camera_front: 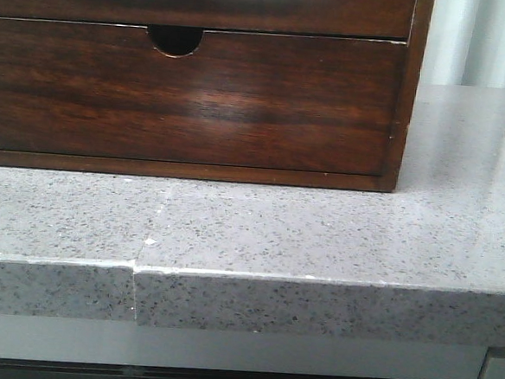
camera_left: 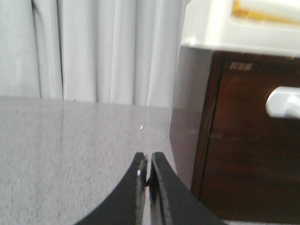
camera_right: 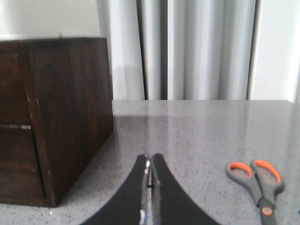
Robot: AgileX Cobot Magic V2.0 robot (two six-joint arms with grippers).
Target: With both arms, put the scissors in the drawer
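Just beside the closed right pincer point(camera_right: 150, 176) lie scissors point(camera_right: 259, 182).

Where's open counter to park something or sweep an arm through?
Free: the grey speckled stone counter in front of the dark reddish-brown wooden drawer cabinet down to the counter's edge. Also free between the cabinet's side and the grey, orange-handled scissors. Only occupied spot: the scissors.

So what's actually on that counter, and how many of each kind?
Wooden drawer chest: 1
Scissors, grey with orange handle linings: 1
Robot pincers, both shut and empty: 2 (left pincer, right pincer)
Total: 4
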